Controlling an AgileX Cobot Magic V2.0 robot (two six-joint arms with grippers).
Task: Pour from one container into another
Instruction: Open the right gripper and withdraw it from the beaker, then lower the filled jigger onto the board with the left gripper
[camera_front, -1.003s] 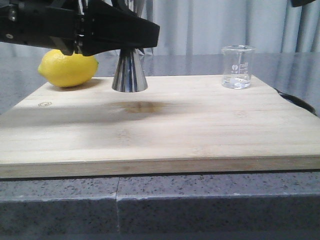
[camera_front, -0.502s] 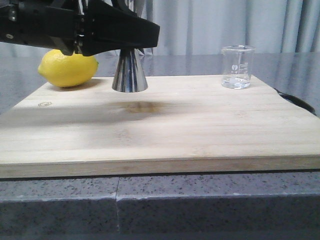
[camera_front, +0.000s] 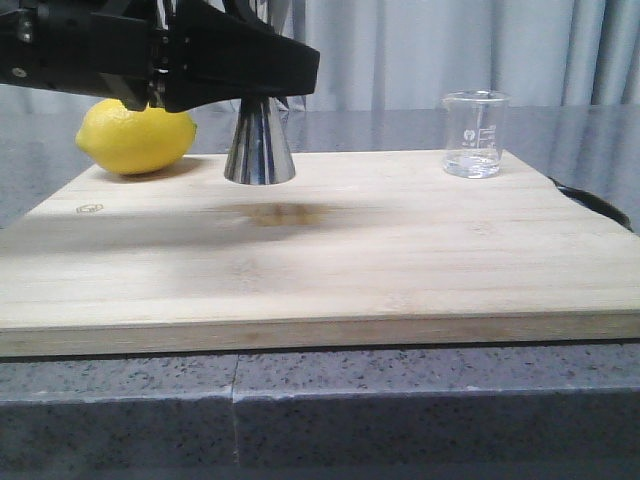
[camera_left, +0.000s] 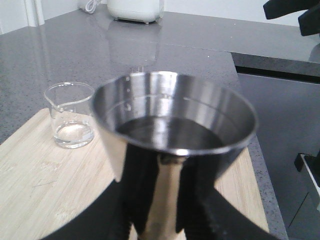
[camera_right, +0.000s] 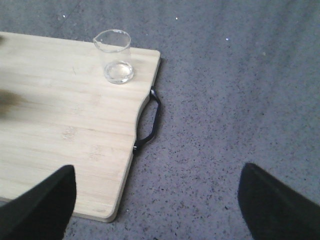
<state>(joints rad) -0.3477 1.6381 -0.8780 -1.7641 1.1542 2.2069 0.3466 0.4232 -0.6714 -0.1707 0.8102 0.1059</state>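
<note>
My left gripper (camera_front: 262, 88) is shut on the narrow waist of the steel jigger (camera_front: 259, 148) and holds it upright, a little above the wooden board (camera_front: 380, 260), with a shadow beneath it. In the left wrist view the jigger's upper cup (camera_left: 175, 117) fills the middle, above the left gripper (camera_left: 160, 205); its inside looks dark. The clear glass beaker (camera_front: 476, 135) stands at the board's far right corner (camera_right: 116, 56), apart from both grippers, and is also seen behind the jigger (camera_left: 70, 117). My right gripper (camera_right: 157, 205) is open over the grey counter beside the board's right edge, holding nothing.
A yellow lemon (camera_front: 135, 137) lies at the board's far left, just behind my left arm. The board's black handle (camera_right: 150, 120) sticks out on its right side. A white appliance (camera_left: 135, 7) stands far back on the grey counter (camera_right: 240, 100).
</note>
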